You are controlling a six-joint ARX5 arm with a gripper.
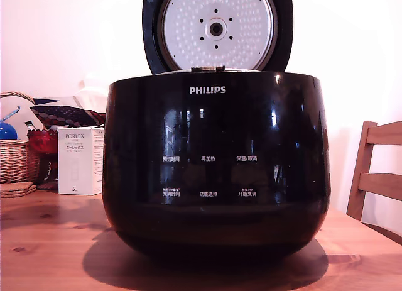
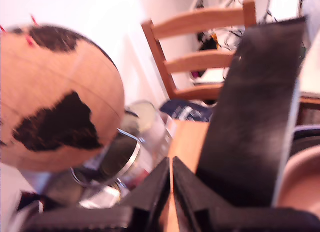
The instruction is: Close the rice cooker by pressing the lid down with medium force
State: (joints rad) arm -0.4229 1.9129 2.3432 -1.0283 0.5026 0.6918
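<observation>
Rice cooker (image 1: 217, 165): standing on the wooden worktop (image 1: 50, 253), front labels facing the exterior view.
Lid (image 1: 217, 28): raised upright on the rear hinge, dimpled plate showing; not yet pressed.
Hand (image 2: 171, 179): fingers together, holding nothing, probably ready for pushing.

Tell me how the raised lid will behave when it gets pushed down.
The lid probably swings as one stiff piece, since it stands upright on a rear hinge above the rice cooker. Its glossy black rim looks slippery, so a pushing contact may slide. The broad cooker body sits flat on the table and seems unlikely to tip.
</observation>
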